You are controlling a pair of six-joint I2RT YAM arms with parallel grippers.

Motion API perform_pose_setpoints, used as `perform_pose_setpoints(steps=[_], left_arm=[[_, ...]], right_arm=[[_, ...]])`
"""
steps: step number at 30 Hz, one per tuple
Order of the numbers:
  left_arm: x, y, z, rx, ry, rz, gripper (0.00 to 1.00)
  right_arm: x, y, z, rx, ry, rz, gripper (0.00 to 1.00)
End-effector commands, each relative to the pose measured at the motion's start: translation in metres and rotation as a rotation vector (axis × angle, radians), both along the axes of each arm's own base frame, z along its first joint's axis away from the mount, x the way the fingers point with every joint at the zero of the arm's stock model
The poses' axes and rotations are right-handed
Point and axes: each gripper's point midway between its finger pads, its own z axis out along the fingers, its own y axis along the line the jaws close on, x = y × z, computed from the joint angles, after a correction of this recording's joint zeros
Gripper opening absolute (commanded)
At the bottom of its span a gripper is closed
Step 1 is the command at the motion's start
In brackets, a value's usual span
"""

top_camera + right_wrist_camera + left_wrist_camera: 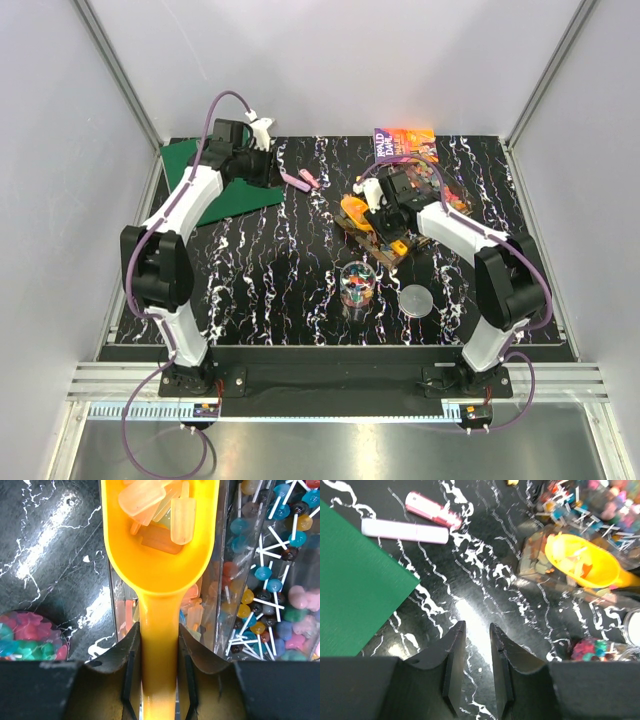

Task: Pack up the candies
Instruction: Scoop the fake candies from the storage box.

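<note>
Right gripper [159, 647]: clamped on handle of yellow scoop [160, 565], held level so the load stays in | candies [172, 515]: pale batch in scoop, above clear bin [220, 580]; part-filled cup [356, 303] close by, likely destination | left gripper [476, 645]: narrow gap, empty, off to the side.

Tabletop [260, 270]: black with white veining, bare beneath the left jaws.
Green sheet [355, 590]: lying flat, ahead and left of the left jaws.
Pink pens [405, 531]: two, close together, just right of the left jaws, past the sheet's corner.
Yellow scoop [159, 630]: handle clamped between the right jaws, bowl ahead of them.
Clear divided box [223, 555]: below and right of the right jaws.
Clear cup [358, 265]: upright, just left of the right jaws.
White lid [416, 298]: flat, behind the right jaws, beside the cup.
Purple-orange book [400, 142]: beyond the right jaws.
</note>
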Motion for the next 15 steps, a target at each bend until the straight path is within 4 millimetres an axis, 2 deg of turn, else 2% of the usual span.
perform_pose_setpoints(steps=[1,3,6,7,8,9,10,12,13,15], left_arm=[[-0.003,0.012,0.029,0.046,-0.109,0.006,0.3],[-0.004,0.014,0.031,0.057,-0.118,0.009,0.3],[-0.005,0.018,0.035,0.071,-0.135,0.021,0.3],[-0.006,0.019,0.036,0.076,-0.136,0.027,0.3],[-0.007,0.02,0.041,0.076,-0.148,0.031,0.3],[-0.008,0.022,0.042,0.082,-0.151,0.041,0.3],[-0.009,0.023,0.042,0.084,-0.152,0.041,0.31],[-0.012,0.025,0.045,0.087,-0.16,0.047,0.31],[-0.014,0.025,0.044,0.088,-0.156,0.047,0.31],[-0.017,0.026,0.046,0.088,-0.162,0.048,0.31]], right_arm=[[0.009,0.009,0.025,0.063,-0.1,-0.015,0.0],[0.005,0.006,0.023,0.057,-0.1,-0.019,0.0],[-0.003,-0.001,0.035,0.06,-0.13,-0.021,0.0],[-0.006,-0.003,0.054,0.076,-0.171,-0.019,0.0],[-0.012,-0.006,0.061,0.072,-0.185,-0.001,0.0],[-0.022,-0.006,0.062,0.086,-0.185,0.031,0.0],[-0.03,-0.007,0.084,0.105,-0.25,0.079,0.0],[-0.051,-0.003,0.085,0.14,-0.242,0.174,0.0],[-0.065,-0.007,0.09,0.122,-0.247,0.233,0.0],[-0.08,-0.011,0.089,0.106,-0.221,0.287,0.0]])
